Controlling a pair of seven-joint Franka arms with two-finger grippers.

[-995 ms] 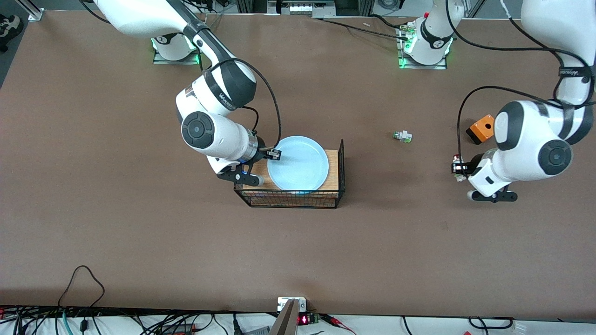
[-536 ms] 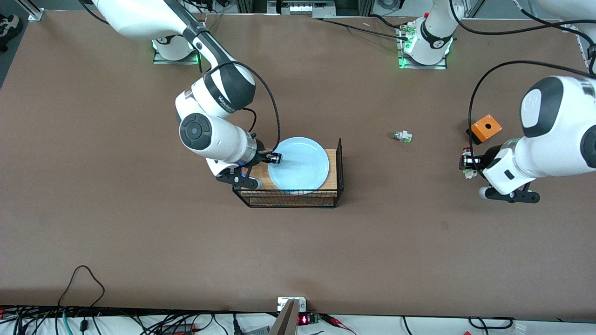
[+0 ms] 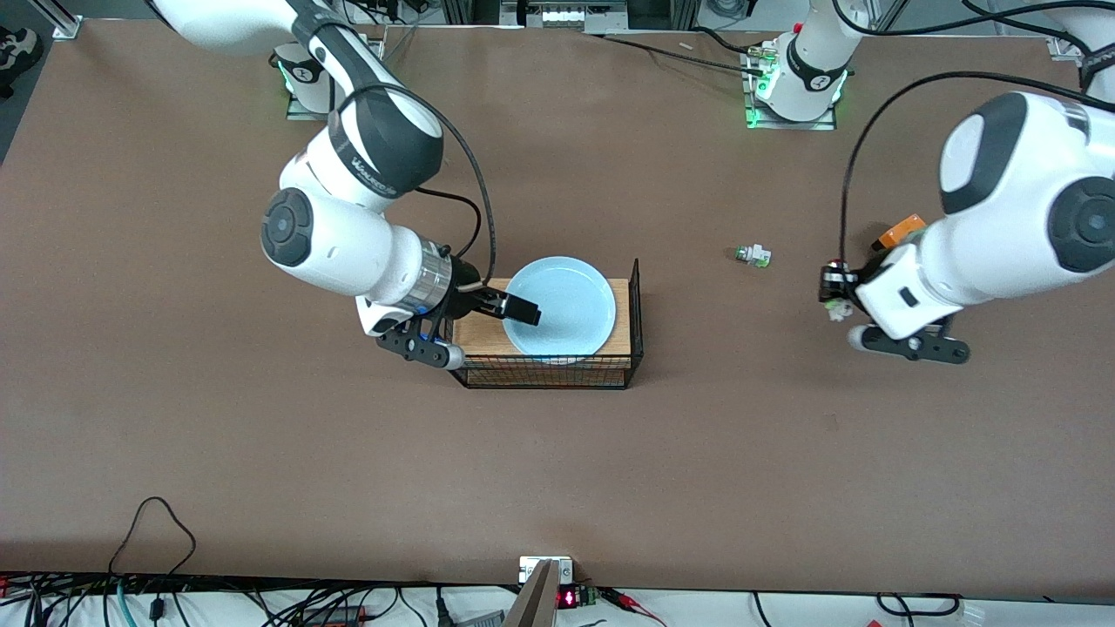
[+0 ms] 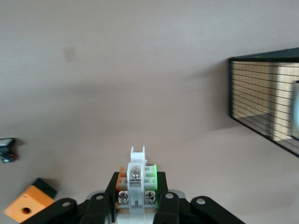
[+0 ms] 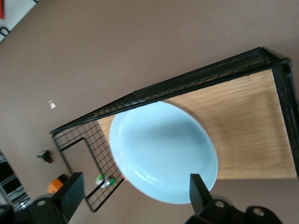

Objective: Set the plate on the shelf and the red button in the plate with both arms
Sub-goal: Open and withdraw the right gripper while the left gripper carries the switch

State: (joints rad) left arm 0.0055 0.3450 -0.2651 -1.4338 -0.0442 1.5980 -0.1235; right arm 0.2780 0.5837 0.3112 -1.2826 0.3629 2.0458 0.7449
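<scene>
In the wire rack [image 3: 634,324], nearest the front camera, we see the plate [image 3: 566,305] lying on the wooden base, and the right gripper [image 3: 514,306] hangs above its rim toward the right arm's end, jaws spread wide and holding nothing. Over the bare brown surface [image 3: 261,435] toward the left arm's end, the left gripper [image 3: 834,294] hovers with jaws pinching the red button [image 4: 136,179]. Farther up, a small green-and-white part [image 3: 753,255] lies alone, and an orange box [image 3: 901,231] peeks out beside the left arm.
</scene>
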